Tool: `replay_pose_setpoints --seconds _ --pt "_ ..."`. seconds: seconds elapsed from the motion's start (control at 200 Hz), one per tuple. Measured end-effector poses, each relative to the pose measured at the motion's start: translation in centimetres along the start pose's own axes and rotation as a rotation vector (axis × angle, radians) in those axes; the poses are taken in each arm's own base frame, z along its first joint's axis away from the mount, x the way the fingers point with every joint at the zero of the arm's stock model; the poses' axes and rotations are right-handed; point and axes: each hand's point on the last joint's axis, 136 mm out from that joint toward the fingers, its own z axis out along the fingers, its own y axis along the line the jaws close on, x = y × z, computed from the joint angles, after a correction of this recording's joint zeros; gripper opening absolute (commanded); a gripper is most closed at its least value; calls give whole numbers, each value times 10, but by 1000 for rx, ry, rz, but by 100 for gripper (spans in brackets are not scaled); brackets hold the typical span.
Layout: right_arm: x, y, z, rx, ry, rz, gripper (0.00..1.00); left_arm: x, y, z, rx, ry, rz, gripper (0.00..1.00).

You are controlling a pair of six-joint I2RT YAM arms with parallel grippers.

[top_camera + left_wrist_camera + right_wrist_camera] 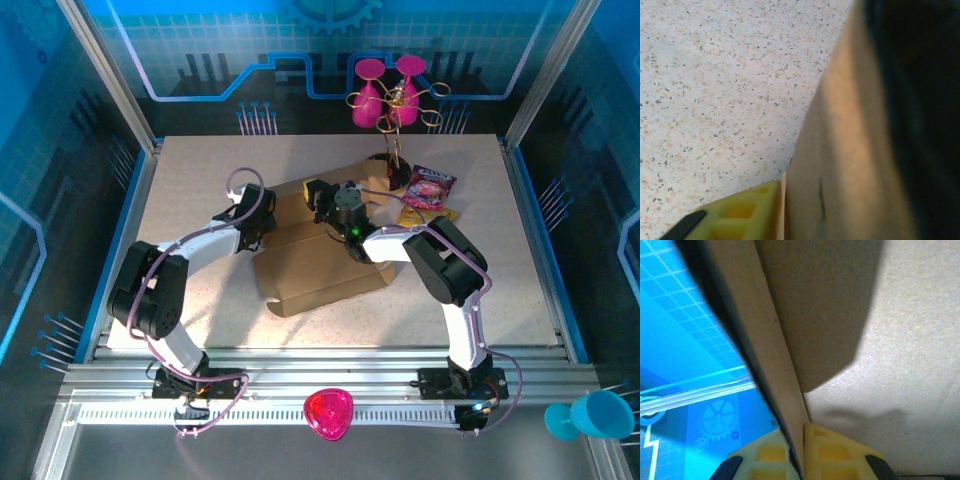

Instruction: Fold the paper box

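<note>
Rail: pink dish (328,414) sitting at near edge.
Box: paper box (322,262) lying mid-worktop (200,170), brown, partly folded.
Left: left gripper (263,220) pressing one yellow finger (742,212) against box's left panel; how far open, cannot tell.
Right: right gripper (801,450) pinching a box flap edge, fingers closed tight on it.
Far: snack bags (428,190) lying just right of box's rear.
</note>
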Motion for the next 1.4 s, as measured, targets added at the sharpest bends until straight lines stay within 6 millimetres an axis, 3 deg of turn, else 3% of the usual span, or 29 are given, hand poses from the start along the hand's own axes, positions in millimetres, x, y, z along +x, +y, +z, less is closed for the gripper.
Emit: replay_pose_setpoints --seconds 0.165,0.275,0.365,0.56,0.745,0.971,1.156,1.401 --pt "0 0 0 1 1 6 0 1 2 1 -29 -19 -2 5" --pt "0 1 1 2 4 12 0 3 3 0 -44 -37 4 0" --pt "0 1 1 2 7 14 0 3 4 -1 -44 -55 5 0" --pt "2 2 1 -1 25 14 0 5 4 -2 -34 -84 0 15" --pt "1 -2 -5 -15 43 14 0 8 3 -3 -19 -114 0 22" --pt "-1 -3 -12 -38 71 12 0 16 0 -6 -31 -122 23 24" --pt "-4 -3 -15 -53 86 16 0 21 0 -7 -67 -122 1 20" --pt "-5 -3 -15 -58 102 31 0 22 -1 -5 -111 -148 -60 1"
